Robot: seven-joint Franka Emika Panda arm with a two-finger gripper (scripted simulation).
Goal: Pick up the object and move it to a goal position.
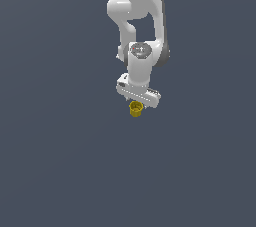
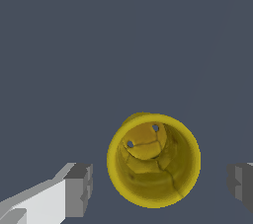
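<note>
Between the wide-spread fingers (image 2: 79,188) sits the yellow object (image 2: 153,160), untouched on either side.

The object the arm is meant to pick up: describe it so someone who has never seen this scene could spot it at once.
Find the white robot arm hanging over the plain grey-blue ground. Right under its gripper is the object, a small yellow-gold stubby cylinder. Its hollow, cup-like top and its colour, the only bright one here, set it apart.
</note>
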